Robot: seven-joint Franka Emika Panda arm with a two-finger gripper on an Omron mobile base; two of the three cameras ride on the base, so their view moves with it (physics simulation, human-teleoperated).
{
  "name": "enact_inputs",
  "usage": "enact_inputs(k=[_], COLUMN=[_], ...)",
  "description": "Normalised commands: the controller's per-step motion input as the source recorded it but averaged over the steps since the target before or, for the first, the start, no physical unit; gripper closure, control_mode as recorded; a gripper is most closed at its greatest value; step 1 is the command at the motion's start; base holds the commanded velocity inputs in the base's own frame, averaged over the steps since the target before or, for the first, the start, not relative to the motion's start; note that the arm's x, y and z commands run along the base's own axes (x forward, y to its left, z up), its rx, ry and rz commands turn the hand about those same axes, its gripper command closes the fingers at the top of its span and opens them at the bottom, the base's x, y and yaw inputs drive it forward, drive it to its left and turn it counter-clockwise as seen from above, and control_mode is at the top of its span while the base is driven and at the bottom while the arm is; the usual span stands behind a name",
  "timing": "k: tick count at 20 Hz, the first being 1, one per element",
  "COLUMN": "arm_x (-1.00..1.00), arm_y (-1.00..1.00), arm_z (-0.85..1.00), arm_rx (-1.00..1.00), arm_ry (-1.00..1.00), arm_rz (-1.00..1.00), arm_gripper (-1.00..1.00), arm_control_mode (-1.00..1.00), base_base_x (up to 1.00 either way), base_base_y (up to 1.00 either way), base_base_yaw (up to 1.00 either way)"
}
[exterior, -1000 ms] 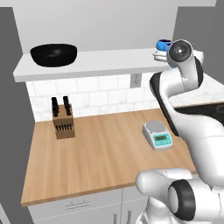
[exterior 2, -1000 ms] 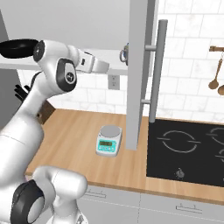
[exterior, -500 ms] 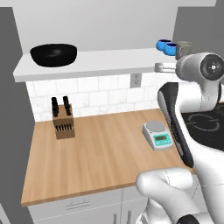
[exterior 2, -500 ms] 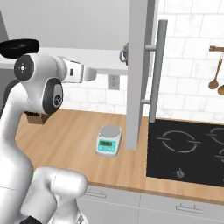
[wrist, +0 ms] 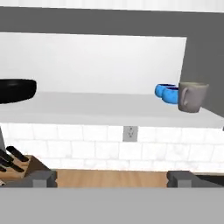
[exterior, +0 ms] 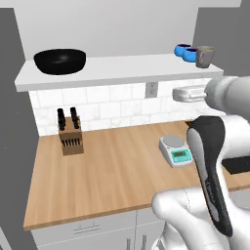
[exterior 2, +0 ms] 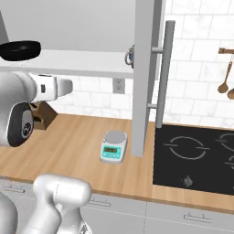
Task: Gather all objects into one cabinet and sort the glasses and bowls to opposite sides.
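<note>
White is the floor board of the wide wall cabinet (exterior: 112, 68), and all the task things stand on it. The wide glossy black bowl (exterior: 60, 60) sits at its left end. Well apart, at the right end, the two small bright blue bowls (exterior: 186, 51) stand together, and the grey-beige cup with a handle (exterior: 204, 56) stands just beside them, nearer the front edge. The claw (wrist: 113, 178) is released, its fingers wide apart, holding nothing, below the board and above the wooden worktop (exterior: 117, 166).
</note>
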Motion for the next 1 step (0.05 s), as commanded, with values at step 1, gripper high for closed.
enact_inputs(k=[1], arm_x=[-1.0], arm_y=[0.19], arm_z=[0.25], arm_rx=[-0.04], arm_ry=[0.0], arm_rz=[0.1], arm_gripper=[-1.0], arm_control_mode=[-1.0], base_base_x=[0.0], base_base_y=[0.0], base_base_yaw=[0.0])
